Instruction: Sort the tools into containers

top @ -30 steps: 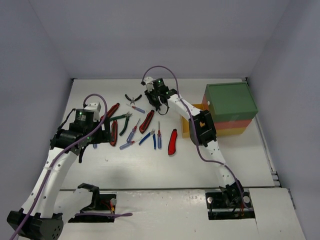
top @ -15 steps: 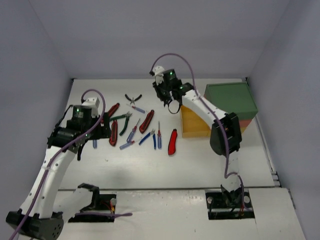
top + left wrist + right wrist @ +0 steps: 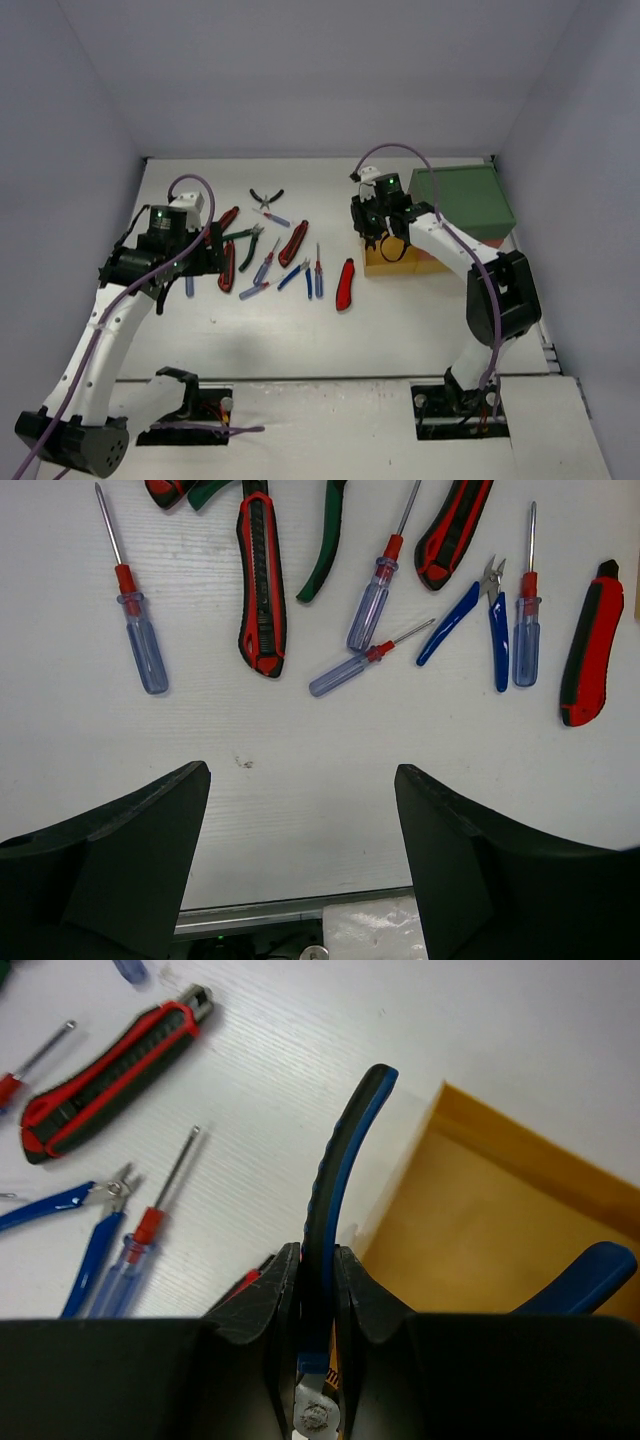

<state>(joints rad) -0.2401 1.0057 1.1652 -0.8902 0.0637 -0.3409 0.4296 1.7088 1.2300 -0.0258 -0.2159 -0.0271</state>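
Left end effector (image 3: pixel 300 820) spread wide, empty, hovers above the white desk (image 3: pixel 320 740). Beyond it lie a rubbery red-black utility knife (image 3: pixel 592 645), a clear-blue-handled screwdriver (image 3: pixel 140 650) and slim blue cutters (image 3: pixel 470 615). Right end effector (image 3: pixel 318 1270) is clamped on curved blue-black pliers (image 3: pixel 340 1150) over the edge of the open yellow drawer (image 3: pixel 470 1210) of the stacked unit (image 3: pixel 460 200). Step looks like deposit: next move calls for centring over the drawer, lowering, then releasing.

Blue pliers' (image 3: pixel 335 1160) head hid in right pincer (image 3: pixel 318 1265); yellow drawer (image 3: pixel 470 1230) cut off.

No text or label can be read, seemingly.
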